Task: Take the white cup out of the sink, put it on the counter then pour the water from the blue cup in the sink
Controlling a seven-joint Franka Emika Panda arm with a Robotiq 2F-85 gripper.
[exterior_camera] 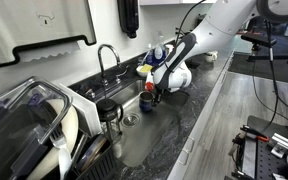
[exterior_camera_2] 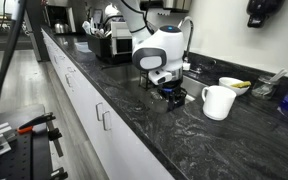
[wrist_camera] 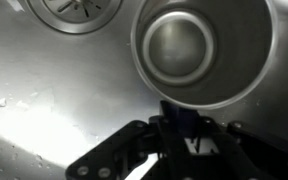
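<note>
My gripper [exterior_camera: 149, 92] [exterior_camera_2: 170, 87] is shut on the handle of the blue cup [exterior_camera: 146, 101] [exterior_camera_2: 172, 96] and holds it over the sink [exterior_camera: 136, 140]. In the wrist view the cup [wrist_camera: 199, 50] shows its round mouth and a grey, shiny inside. Its dark blue handle is pinched between my gripper [wrist_camera: 184, 125] at the lower edge. The steel basin [wrist_camera: 44, 95] and its drain [wrist_camera: 79, 12] lie beneath. I cannot tell whether water is in the cup. The white cup [exterior_camera_2: 217, 101] stands upright on the dark stone counter [exterior_camera_2: 184, 140], away from my gripper.
A clear jar with a black lid [exterior_camera: 109, 113] stands in the sink near the drain [exterior_camera: 131, 120]. The chrome faucet [exterior_camera: 106, 55] rises behind. A dish rack [exterior_camera: 34, 130] fills the near side. A bowl [exterior_camera_2: 234, 84] sits past the white cup.
</note>
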